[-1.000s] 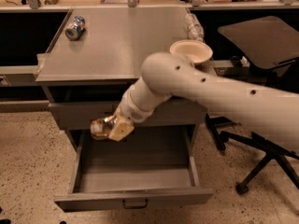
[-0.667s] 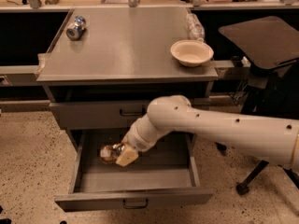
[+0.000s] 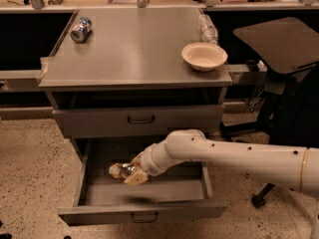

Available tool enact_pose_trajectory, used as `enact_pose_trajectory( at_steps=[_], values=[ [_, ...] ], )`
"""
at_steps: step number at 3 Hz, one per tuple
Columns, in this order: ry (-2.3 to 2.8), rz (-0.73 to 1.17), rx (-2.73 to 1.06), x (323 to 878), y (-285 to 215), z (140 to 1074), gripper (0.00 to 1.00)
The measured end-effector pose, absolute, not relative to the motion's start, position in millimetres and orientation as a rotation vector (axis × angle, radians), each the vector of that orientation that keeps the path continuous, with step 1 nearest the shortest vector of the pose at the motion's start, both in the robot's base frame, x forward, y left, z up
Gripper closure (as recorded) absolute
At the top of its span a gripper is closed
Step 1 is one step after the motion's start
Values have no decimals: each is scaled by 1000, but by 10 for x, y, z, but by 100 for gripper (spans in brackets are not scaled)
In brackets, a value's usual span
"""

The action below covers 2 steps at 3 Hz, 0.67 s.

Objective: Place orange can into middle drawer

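Hanging inside the open middle drawer (image 3: 99, 214), the tool (image 3: 129, 174) is clamped on the crushed orange can (image 3: 117, 170), holding it just above the drawer floor toward its left side, while a silver can (image 3: 80, 29) and a bowl (image 3: 204, 56) sit on the cabinet's surface (image 3: 134, 49).

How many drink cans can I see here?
2. A silver can lies at the back left of the cabinet top; the orange can is held by the gripper inside the open middle drawer. Others could hide in the closed drawer.
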<state>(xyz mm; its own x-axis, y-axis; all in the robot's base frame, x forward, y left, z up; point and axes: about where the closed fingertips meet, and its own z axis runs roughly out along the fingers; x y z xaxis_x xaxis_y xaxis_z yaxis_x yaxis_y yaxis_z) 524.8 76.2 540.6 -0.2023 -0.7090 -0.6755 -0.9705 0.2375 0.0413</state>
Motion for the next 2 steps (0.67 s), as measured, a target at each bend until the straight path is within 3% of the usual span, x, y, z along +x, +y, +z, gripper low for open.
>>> enact_pose_trajectory(
  at_steps=[2],
  values=[
    [1946, 636, -1437, 5653, 689, 5113, 100]
  ],
)
